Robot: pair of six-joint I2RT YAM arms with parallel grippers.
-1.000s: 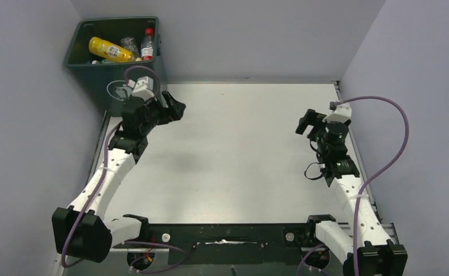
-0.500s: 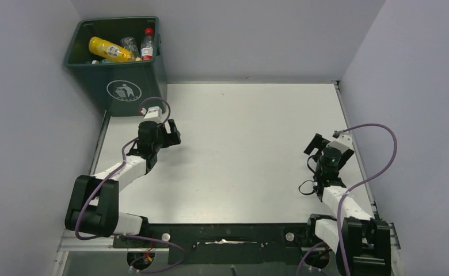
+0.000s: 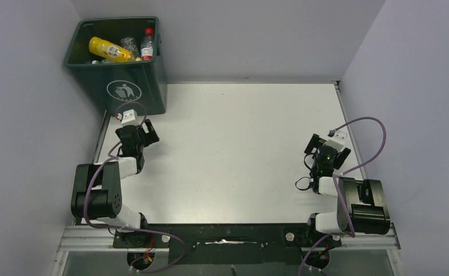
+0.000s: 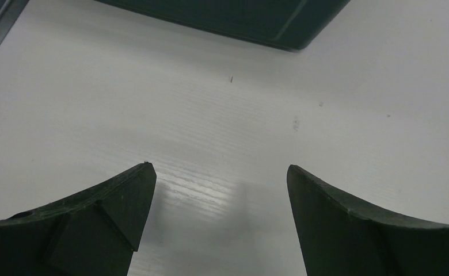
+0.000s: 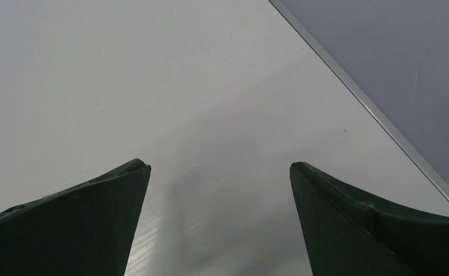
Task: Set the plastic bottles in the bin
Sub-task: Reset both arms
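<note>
The dark green bin with a white litter-person logo stands at the table's far left corner. Inside it lie a yellow bottle, a clear bottle with a red cap and other clear bottles. No bottle shows on the table. My left gripper is open and empty, low over the table just in front of the bin; the bin's base shows in the left wrist view above my left gripper. My right gripper is open and empty near the right edge, also in its wrist view.
Grey walls close the table on the left, back and right. A metal rail runs along the right edge close to my right gripper. Both arms are folded back near their bases at the front edge.
Both arms have pulled back and folded down toward their bases. My left gripper dropped from beside the bin to low over the table. My right gripper moved nearer and lower.
</note>
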